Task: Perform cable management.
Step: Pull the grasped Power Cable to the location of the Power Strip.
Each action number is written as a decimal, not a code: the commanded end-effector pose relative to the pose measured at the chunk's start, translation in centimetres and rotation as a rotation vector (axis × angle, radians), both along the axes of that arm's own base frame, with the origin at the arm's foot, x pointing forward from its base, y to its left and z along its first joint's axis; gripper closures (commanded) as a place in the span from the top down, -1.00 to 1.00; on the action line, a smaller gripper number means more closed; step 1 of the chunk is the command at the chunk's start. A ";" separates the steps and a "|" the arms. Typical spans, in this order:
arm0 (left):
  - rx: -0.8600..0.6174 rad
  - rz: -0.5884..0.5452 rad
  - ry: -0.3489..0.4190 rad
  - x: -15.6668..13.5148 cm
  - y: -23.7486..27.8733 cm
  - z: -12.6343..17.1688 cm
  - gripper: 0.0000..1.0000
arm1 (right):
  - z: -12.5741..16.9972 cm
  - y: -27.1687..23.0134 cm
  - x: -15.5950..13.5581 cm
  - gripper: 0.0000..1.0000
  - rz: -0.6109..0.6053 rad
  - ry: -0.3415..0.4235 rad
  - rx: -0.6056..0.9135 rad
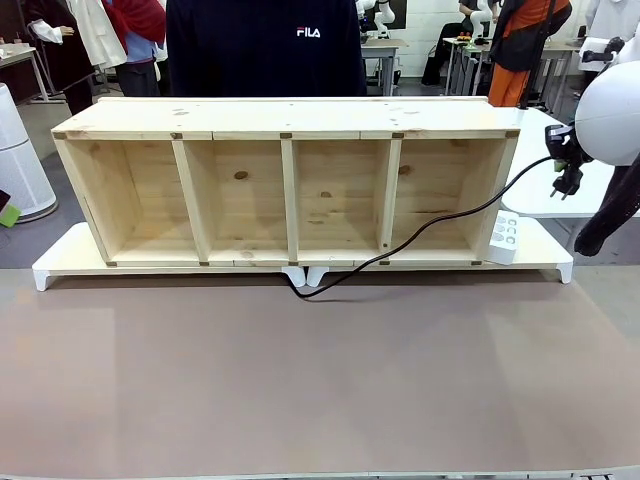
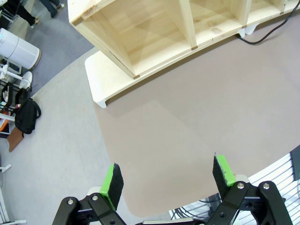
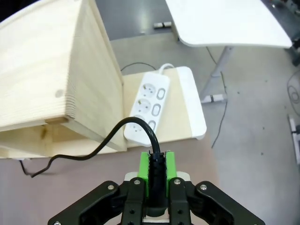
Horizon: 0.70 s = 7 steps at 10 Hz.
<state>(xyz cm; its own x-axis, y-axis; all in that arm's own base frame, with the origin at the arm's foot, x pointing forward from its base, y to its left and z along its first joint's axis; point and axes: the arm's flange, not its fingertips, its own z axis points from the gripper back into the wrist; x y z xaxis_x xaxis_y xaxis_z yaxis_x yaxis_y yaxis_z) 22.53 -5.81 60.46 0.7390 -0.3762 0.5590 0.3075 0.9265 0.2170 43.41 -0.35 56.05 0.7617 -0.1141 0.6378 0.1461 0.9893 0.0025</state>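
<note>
- The right gripper (image 3: pixel 157 169) is clamped tight on the cable (image 3: pixel 153 143); the plug end sits between its 2 green pads, the lower part hidden by the fingers.
- From the pads the cable arcs ahead and leftward past the wooden shelf (image 3: pixel 51 70); where it ends cannot be made out.
- A white power strip (image 3: pixel 150 105) lies just ahead of the pads; the cable covers part of its nearest socket.
- The left gripper (image 2: pixel 168 180) gapes wide, holding nothing, above the table (image 2: pixel 197 122).
</note>
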 end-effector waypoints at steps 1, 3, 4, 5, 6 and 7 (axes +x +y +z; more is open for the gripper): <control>-0.004 -0.003 0.001 0.0 0.0 0.0 1.00 | 0.3 -0.5 1.3 -0.67 0.025 -0.038 -0.018; -0.004 -0.003 0.001 0.0 0.0 0.0 1.00 | 0.7 -0.9 1.7 -0.67 0.015 -0.052 -0.037; -0.004 -0.003 0.001 0.0 0.0 0.0 1.00 | 0.7 -0.9 2.0 -0.67 0.013 -0.065 -0.048; -0.004 -0.003 0.001 0.0 0.0 0.0 1.00 | 0.6 -0.9 2.4 -0.67 0.012 -0.076 -0.057; -0.004 -0.003 0.001 0.0 0.0 0.0 1.00 | 0.5 -0.9 3.0 -0.67 0.013 -0.087 -0.058; -0.004 -0.003 0.001 0.0 0.0 0.0 1.00 | 0.2 -0.9 3.9 -0.67 0.001 -0.081 -0.063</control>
